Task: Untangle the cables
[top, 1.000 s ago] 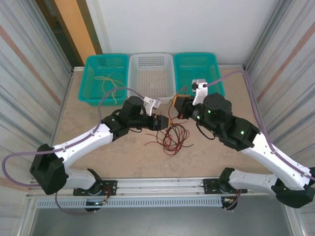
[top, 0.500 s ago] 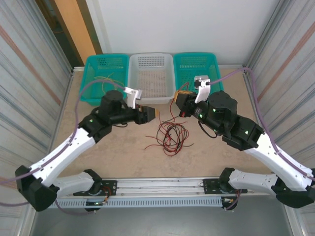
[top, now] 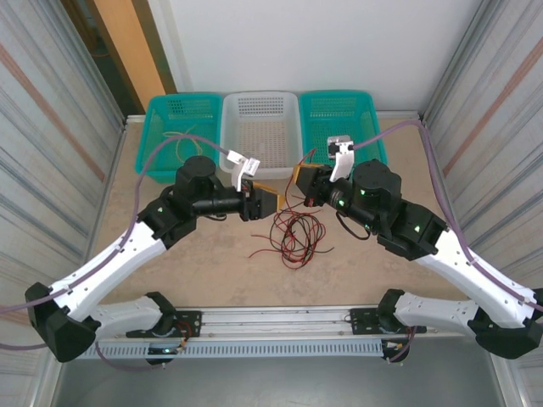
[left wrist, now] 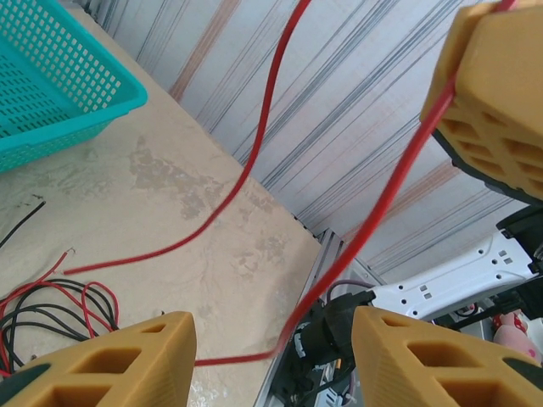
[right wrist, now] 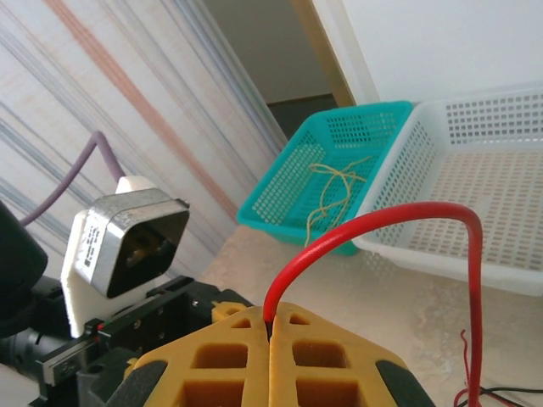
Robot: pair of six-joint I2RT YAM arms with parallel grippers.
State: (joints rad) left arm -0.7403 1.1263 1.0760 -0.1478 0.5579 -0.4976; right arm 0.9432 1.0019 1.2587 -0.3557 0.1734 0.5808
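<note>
Seen from overhead, the two arms meet over the middle of the table. A loose pile of red and black cables lies just below centre, between and beneath the two grippers. Three baskets line the top edge, and the right teal basket sits behind the right arm.

The overhead view leaves the fingers too small to judge, but the wrist cameras settle it. In the right wrist view, the right gripper fills the bottom of the frame. Its yellow jaws are clenched on a red cable, which arches up out of the pinch and drops down the right side. Behind it, in the upper middle, the left teal basket holds a few yellowish cables. The white basket sits beside it to the right.

In the left wrist view, the left gripper sits along the bottom edge with its jaws well apart, grasping nothing. The red cable runs down from the other gripper's yellow finger at upper right and passes through the gap between them. I cannot tell whether it touches either finger. A second red strand drops from the top of the frame to the table, and part of the pile shows at lower left.
</note>
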